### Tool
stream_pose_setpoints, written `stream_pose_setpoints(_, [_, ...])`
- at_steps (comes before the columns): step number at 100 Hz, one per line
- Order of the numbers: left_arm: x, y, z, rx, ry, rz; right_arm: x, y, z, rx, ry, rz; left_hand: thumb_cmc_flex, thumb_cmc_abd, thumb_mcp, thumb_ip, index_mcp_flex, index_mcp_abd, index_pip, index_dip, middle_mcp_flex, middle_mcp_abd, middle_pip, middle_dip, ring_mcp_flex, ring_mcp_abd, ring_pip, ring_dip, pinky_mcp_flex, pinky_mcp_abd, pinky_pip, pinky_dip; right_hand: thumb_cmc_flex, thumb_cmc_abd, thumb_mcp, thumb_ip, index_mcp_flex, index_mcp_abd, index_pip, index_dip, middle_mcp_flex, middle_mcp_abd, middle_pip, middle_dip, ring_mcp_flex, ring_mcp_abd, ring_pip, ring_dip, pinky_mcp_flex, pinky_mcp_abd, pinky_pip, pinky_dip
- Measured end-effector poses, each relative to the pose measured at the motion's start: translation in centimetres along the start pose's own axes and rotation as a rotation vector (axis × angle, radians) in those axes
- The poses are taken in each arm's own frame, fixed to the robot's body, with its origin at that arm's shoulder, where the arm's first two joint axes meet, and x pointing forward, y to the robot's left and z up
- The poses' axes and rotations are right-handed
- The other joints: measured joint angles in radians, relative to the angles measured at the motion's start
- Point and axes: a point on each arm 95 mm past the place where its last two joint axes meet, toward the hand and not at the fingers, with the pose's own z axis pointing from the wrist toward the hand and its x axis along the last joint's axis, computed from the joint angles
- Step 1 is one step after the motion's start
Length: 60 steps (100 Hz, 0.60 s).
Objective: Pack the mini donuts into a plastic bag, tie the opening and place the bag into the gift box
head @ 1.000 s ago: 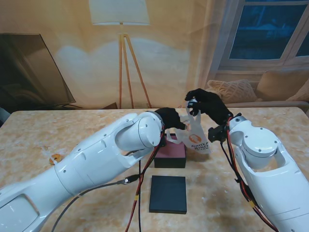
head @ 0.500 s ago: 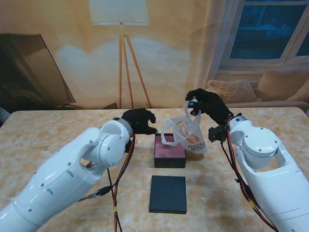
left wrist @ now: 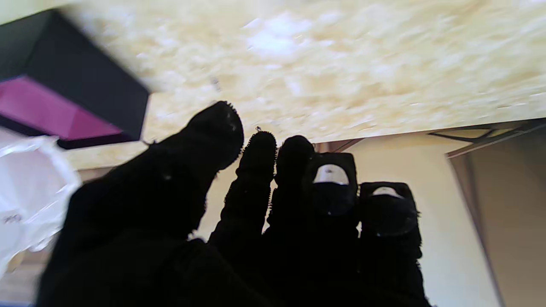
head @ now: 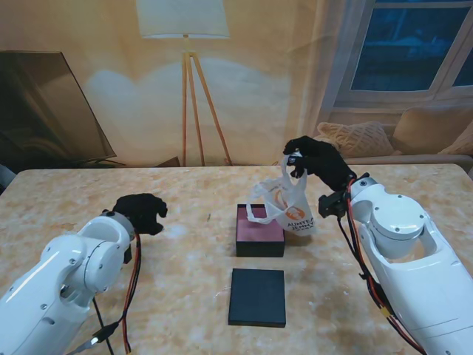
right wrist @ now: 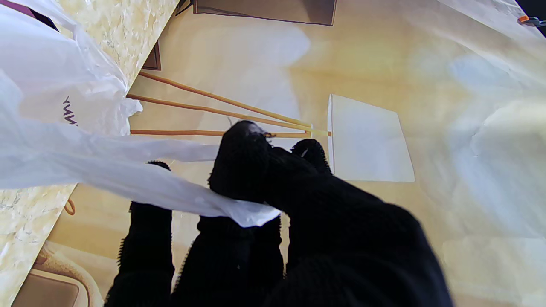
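Note:
A white plastic bag (head: 290,208) with an orange logo hangs from my right hand (head: 312,158), which is shut on its handle above the table. The bag's lower part sits at the right edge of the open gift box (head: 259,231), a black box with a maroon inside. In the right wrist view the handle strip (right wrist: 140,183) runs across my black-gloved fingers (right wrist: 241,164). My left hand (head: 140,211) hovers far to the left of the box, loosely curled and holding nothing. Its wrist view shows the fingers (left wrist: 256,170), the box (left wrist: 81,81) and a piece of the bag (left wrist: 30,192). No donuts show.
The box's black lid (head: 257,296) lies flat on the table, nearer to me than the box. The marble-patterned table (head: 185,281) spreads around both. Cables hang under each forearm. A floor lamp and a sofa stand beyond the far edge.
My left arm has swung from the bag and box out to the left, its hand coming off the bag. The right hand still holds the handle in the same spot.

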Motion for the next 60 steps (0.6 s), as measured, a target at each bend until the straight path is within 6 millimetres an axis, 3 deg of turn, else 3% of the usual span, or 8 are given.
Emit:
stream_pose_setpoints(21, [-4.4, 1.8, -1.7, -0.017, -0.13, 0.055, 0.0, 0.0, 0.1, 0.003, -0.004, -0.004, 0.025, -0.011, -0.004, -0.008, -0.001, -0.031, 0.05, 0.011, 0.071, -0.058, 0.115, 0.047, 0.06, -0.035, 0.075, 0.008, 0.063, -0.014, 0.046, 0.0, 0.0, 0.0, 0.0, 0.0, 0.0, 0.0, 0.0, 0.0, 0.0, 0.0, 0.0, 0.0, 0.0, 0.0, 0.0, 0.0, 0.0, 0.035, 0.011, 0.004])
stream_pose_setpoints(30, [-5.9, 2.4, -2.3, -0.003, -0.181, 0.041, -0.1, -0.1, 0.1, 0.007, -0.005, -0.007, 0.025, -0.011, -0.004, -0.008, -0.001, -0.042, 0.061, 0.012, 0.08, -0.062, 0.131, 0.047, 0.062, -0.035, 0.077, 0.008, 0.065, -0.014, 0.049, 0.0, 0.0, 0.0, 0.0, 0.0, 0.0, 0.0, 0.0, 0.0, 0.0, 0.0, 0.0, 0.0, 0.0, 0.0, 0.0, 0.0, 0.0, 0.037, 0.013, 0.01])
stream_pose_setpoints(60, [-10.2, 4.7, -3.1, -0.035, -0.356, 0.085, -0.1, -0.1, 0.2, 0.013, -0.012, -0.006, 0.037, -0.025, -0.004, -0.017, -0.03, -0.087, 0.073, 0.01, 0.034, -0.052, 0.057, 0.048, 0.0, -0.024, 0.024, 0.006, -0.027, -0.014, 0.016, -0.009, 0.0, 0.0, 0.0, 0.0, 0.0, 0.0, 0.0, 0.0, 0.0, 0.0, 0.0, 0.0, 0.0, 0.0, 0.0, 0.0, 0.0, 0.037, 0.013, 0.01])
